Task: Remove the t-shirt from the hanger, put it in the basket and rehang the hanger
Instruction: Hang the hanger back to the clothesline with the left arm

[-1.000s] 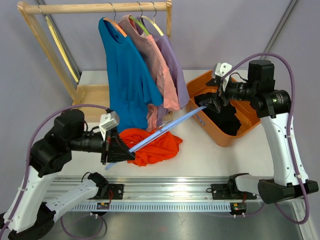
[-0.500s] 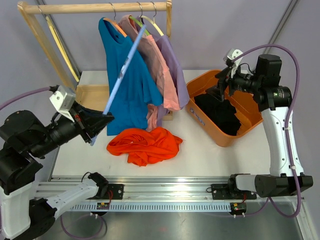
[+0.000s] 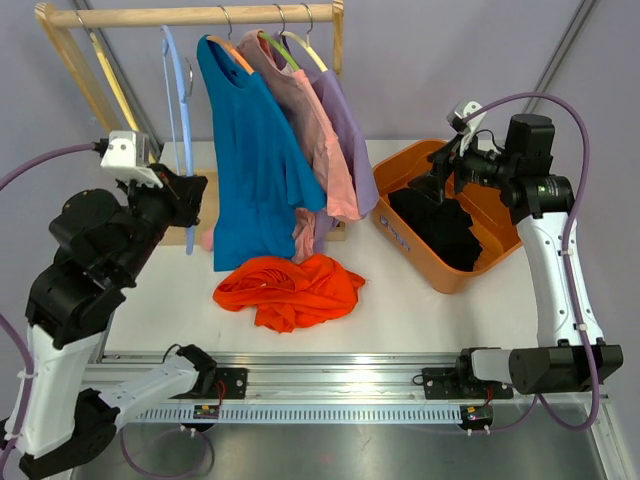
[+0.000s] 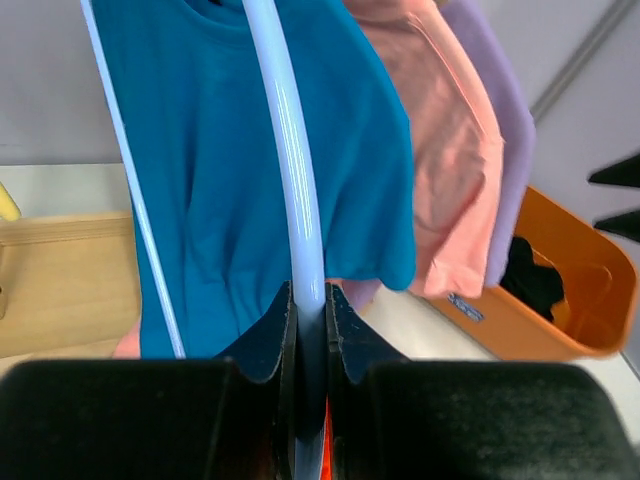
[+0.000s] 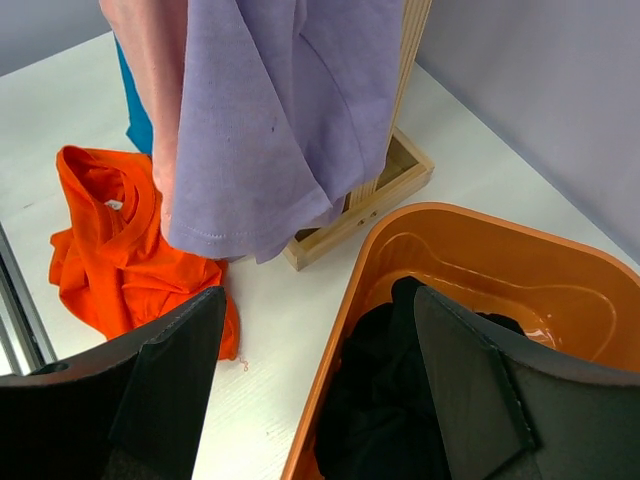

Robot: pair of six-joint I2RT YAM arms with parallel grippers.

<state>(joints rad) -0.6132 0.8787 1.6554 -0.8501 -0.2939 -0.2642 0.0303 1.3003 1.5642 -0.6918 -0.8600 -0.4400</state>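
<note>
An orange t-shirt (image 3: 290, 288) lies crumpled on the white table, off any hanger; it also shows in the right wrist view (image 5: 120, 260). My left gripper (image 3: 188, 195) is shut on a bare light-blue hanger (image 3: 180, 120), held upright with its hook near the wooden rail (image 3: 190, 15); the left wrist view shows the hanger bar (image 4: 290, 170) pinched between the jaws. My right gripper (image 3: 440, 180) is open and empty above the orange bin (image 3: 400, 235), with the bin's rim (image 5: 360, 300) below it in the right wrist view.
A teal shirt (image 3: 250, 170), a pink shirt (image 3: 315, 140) and a purple shirt (image 3: 345, 130) hang on the rail. The bin holds black clothes (image 3: 450, 230). The rack's wooden base (image 3: 180, 190) stands at the back left.
My left arm swung the blue hanger up and leftward from over the orange shirt to beside the rail. My right gripper stayed open over the bin.
</note>
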